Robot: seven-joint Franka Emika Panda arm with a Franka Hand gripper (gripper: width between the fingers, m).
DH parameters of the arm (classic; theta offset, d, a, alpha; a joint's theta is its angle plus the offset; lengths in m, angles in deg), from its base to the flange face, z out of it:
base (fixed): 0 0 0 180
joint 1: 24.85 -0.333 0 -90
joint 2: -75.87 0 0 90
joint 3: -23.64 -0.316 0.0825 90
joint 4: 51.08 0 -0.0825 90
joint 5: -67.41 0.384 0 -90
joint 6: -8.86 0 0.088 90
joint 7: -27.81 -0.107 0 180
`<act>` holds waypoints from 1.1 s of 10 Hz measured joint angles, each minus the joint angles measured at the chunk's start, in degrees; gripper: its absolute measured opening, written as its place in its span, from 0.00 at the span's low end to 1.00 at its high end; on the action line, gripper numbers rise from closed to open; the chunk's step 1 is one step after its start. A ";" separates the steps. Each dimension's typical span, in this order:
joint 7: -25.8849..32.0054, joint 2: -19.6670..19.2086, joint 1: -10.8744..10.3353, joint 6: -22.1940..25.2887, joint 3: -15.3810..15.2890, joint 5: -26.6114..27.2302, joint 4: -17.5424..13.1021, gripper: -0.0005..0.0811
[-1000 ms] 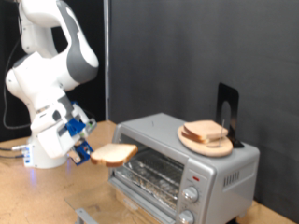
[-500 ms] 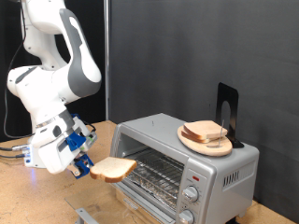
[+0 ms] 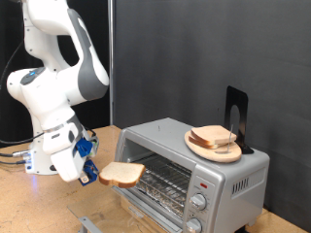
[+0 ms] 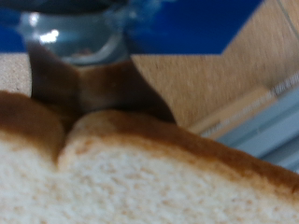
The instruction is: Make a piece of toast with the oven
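My gripper [image 3: 94,173] is shut on a spatula that carries a piece of toast [image 3: 121,174], a pale slice with a tan crust, held flat just in front of the open mouth of the oven [image 3: 194,167]. The oven is silver-grey with a wire rack [image 3: 160,177] and round knobs [image 3: 201,201] on its front; its door hangs open and low. In the wrist view the piece of toast [image 4: 140,173] fills the frame right up against the spatula's shiny metal. More bread slices [image 3: 216,138] lie on a round wooden plate [image 3: 199,147] on top of the oven.
A thin black upright stand [image 3: 235,115] stands on the oven's top behind the plate. The oven sits on a wooden table [image 3: 39,209]. A black curtain [image 3: 194,58] hangs behind. Cables run along the table at the exterior view's left.
The arm has lowered and carried the slice down and slightly towards the oven's opening, from rack-top height to level with the rack. The grip has not changed.
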 joint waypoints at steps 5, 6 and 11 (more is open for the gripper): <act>0.24 -3.83 -0.37 -2.54 -1.45 -11.86 -4.58 0.50; -1.97 -3.85 -0.42 -4.02 -2.10 -17.87 -4.77 0.50; -17.57 -4.21 -1.51 -8.17 -6.47 -35.53 -6.37 0.50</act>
